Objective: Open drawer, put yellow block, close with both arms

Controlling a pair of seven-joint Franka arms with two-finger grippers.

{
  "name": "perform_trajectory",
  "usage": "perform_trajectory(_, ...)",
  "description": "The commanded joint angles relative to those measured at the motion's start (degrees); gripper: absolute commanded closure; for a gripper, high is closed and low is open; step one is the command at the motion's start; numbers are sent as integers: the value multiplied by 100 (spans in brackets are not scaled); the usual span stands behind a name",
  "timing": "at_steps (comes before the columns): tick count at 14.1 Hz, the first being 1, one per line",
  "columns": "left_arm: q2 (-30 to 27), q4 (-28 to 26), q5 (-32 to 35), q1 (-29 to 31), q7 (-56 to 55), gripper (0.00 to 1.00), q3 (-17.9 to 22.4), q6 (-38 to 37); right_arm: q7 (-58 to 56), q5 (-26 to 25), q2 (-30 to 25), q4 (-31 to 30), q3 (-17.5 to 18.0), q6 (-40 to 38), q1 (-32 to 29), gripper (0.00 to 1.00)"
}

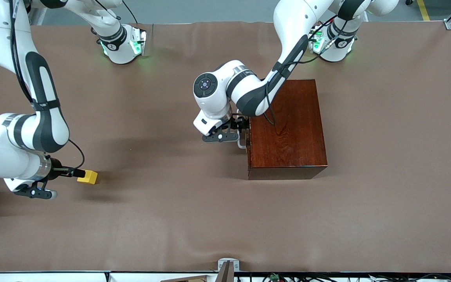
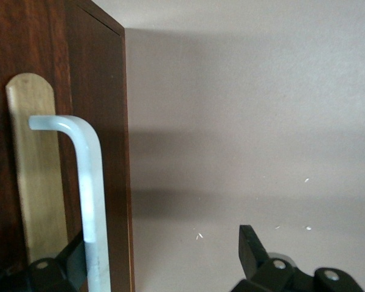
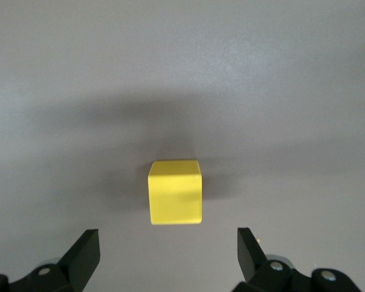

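The dark reddish-brown box (image 1: 288,129) stands mid-table with the drawer shut in it. In the left wrist view the drawer's dark wood front (image 2: 36,176) sits flush in the box face, with the white handle (image 2: 88,201) on it. My left gripper (image 1: 245,124) is open at that face; the handle stands between its fingers, close to one finger (image 2: 48,271) and apart from the other one. The yellow block (image 1: 88,177) lies on the table at the right arm's end. My right gripper (image 1: 77,172) is open, and the block (image 3: 175,192) lies just ahead of its fingertips (image 3: 249,249).
A brown cloth (image 1: 170,219) covers the whole table. The white handle (image 1: 242,141) juts from the box face on the side toward the right arm's end. The two arm bases (image 1: 121,45) stand along the table edge farthest from the front camera.
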Motion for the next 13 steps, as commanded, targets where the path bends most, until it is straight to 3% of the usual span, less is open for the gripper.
perform_trajectory(1, -25, 127, 8, -44, -164, 0, 6, 210, -108, -21, 200, 24, 69, 196, -95, 0)
perform_trajectory(13, 115, 126, -9, -52, -112, 0, -143, 1000, -38, 41, 719, -90, 69, 671, -147, 0)
